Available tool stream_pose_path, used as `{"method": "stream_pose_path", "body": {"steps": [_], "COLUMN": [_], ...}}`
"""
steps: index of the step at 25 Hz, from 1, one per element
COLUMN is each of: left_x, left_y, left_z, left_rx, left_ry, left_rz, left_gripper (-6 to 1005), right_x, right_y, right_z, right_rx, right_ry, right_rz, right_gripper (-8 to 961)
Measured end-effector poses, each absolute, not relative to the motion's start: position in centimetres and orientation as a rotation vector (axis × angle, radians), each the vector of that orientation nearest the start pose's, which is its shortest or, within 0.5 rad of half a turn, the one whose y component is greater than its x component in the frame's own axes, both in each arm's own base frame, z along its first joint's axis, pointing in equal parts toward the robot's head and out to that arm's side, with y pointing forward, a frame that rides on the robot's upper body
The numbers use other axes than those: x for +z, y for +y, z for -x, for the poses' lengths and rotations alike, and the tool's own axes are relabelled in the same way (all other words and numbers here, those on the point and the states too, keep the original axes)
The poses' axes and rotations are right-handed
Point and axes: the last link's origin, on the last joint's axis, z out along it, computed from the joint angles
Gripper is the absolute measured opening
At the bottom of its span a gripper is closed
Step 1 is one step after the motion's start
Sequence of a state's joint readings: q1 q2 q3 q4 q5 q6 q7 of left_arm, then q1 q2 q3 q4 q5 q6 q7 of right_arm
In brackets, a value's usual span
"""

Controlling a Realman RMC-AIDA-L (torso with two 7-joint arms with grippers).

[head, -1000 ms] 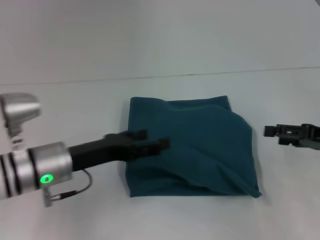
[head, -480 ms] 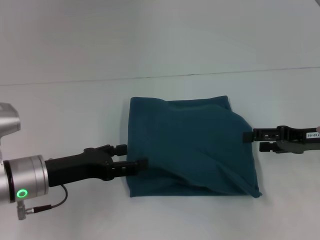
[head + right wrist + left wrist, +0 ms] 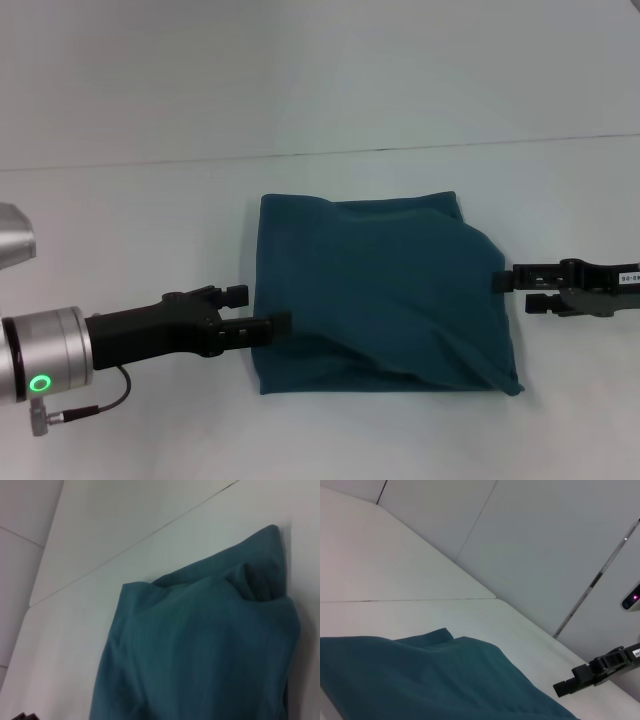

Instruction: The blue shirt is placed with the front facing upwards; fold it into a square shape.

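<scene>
The blue shirt [image 3: 380, 295] lies folded into a rough square in the middle of the white table, plain teal side up, with a ridge of wrinkles near its front edge. My left gripper [image 3: 262, 308] is low at the shirt's left edge, open, its nearer fingertip [image 3: 278, 322] just over the cloth's border. At the right edge my right gripper [image 3: 512, 289] is also open, holding nothing. The left wrist view shows the shirt [image 3: 430, 677] and, farther off, the right gripper [image 3: 580, 677]. The right wrist view shows the shirt [image 3: 200, 645] with bare table around it.
The white table [image 3: 150, 230] runs wide on both sides of the shirt. A thin seam [image 3: 560, 140] crosses it behind the shirt, with a pale wall beyond.
My left gripper has pulled back from over the shirt to its left edge and dropped lower. The right gripper came in to the shirt's right edge, then eased slightly outward. The shirt has not moved.
</scene>
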State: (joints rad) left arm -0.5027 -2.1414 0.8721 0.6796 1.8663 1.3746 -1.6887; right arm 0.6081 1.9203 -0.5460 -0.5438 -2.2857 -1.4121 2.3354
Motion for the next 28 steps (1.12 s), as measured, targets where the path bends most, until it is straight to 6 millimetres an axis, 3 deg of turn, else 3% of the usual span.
{"method": "stream_pose_path", "body": {"steps": [12, 28], "left_x": [-3.6, -3.7], "left_y": [33.7, 33.8], "left_z": [24.7, 24.7], "left_rx": [-0.761, -0.757], "left_ry": [-1.051, -1.037], "left_rz": [2.596, 2.599], "left_gripper": [966, 964], "right_x": [2.8, 1.7], "right_y": [37.1, 37.3], "right_z": [-31.3, -30.3], "right_rx": [0.467, 0.510], "right_ry": [1.856, 1.848], "right_rz": [2.088, 2.106], "right_gripper": [916, 916]}}
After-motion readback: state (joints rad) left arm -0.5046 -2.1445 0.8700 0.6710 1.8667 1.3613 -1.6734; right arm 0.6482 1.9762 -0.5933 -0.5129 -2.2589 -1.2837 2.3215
